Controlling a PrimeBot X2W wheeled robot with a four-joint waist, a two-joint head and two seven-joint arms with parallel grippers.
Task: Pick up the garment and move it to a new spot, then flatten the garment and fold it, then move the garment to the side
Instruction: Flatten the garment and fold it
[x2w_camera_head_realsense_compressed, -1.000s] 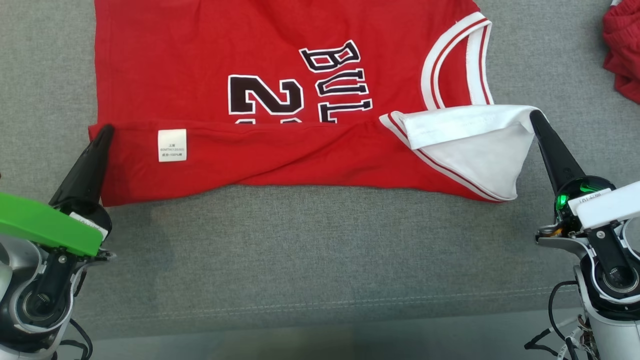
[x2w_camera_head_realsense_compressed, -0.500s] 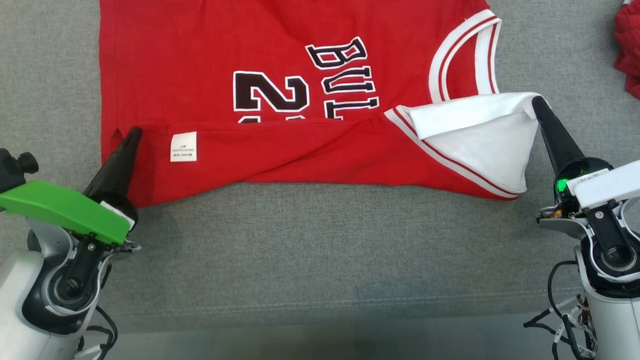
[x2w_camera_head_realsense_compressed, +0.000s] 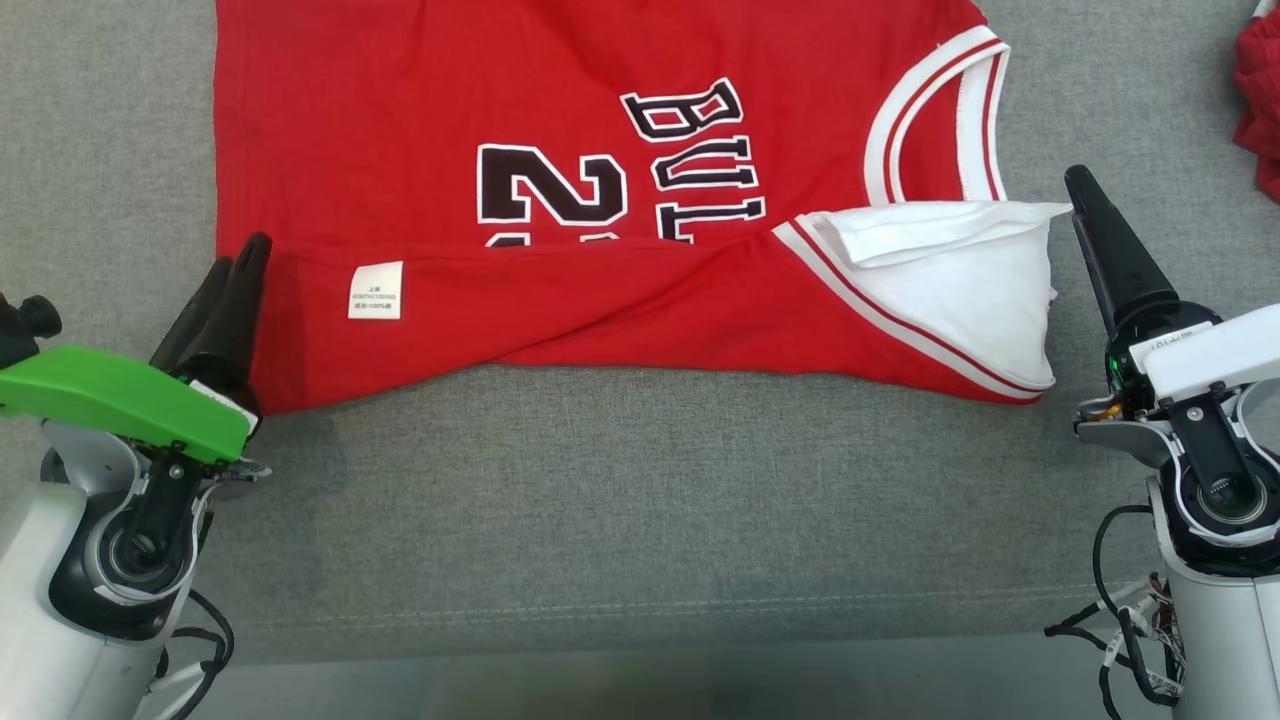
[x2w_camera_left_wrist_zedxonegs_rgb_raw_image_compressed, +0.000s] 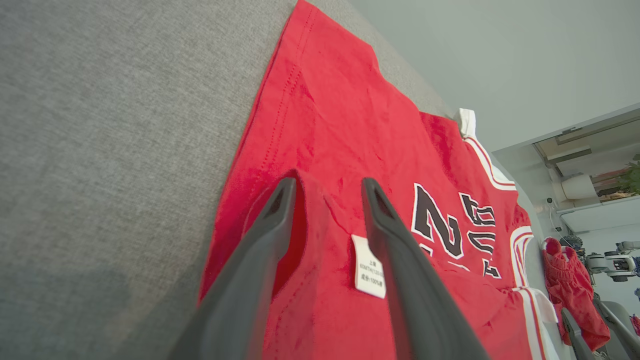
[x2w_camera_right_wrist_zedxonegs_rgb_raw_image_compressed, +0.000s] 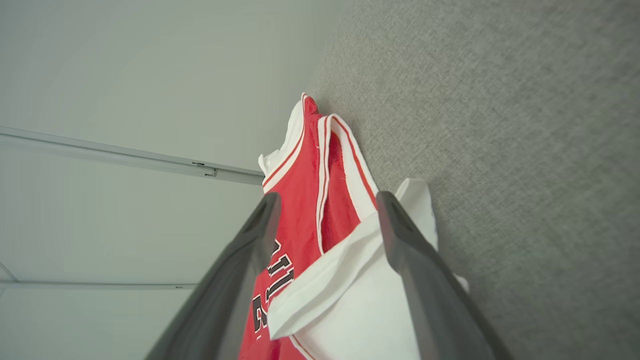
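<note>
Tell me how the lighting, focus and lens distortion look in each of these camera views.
Head view: soft, even light, no glare, jersey lettering crisp, a faint shadow on the grey surface by the left end effector. Left wrist view: wide-angle stretch, near fingers soft, fabric sharp. Right wrist view: strongly tilted, fingers blurred, pale wall evenly lit.

L end effector (x2w_camera_head_realsense_compressed: 240, 252) sits lower left, fingers (x2w_camera_left_wrist_zedxonegs_rgb_raw_image_compressed: 402, 265) pointing up and a bit rt, jaws parted w/ a clear gap. Green wrist cover (x2w_camera_head_realsense_compressed: 120, 410) behind it, pale forearm (x2w_camera_head_realsense_compressed: 45, 640) below. R end effector (x2w_camera_head_realsense_compressed: 1078, 182) is at far rt. Its fingers overlap in head view as one dark spike leaning up-left, while its wrist view shows the jaws spread wide. White wrist housing (x2w_camera_head_realsense_compressed: 1215, 362) sits behind.
</note>
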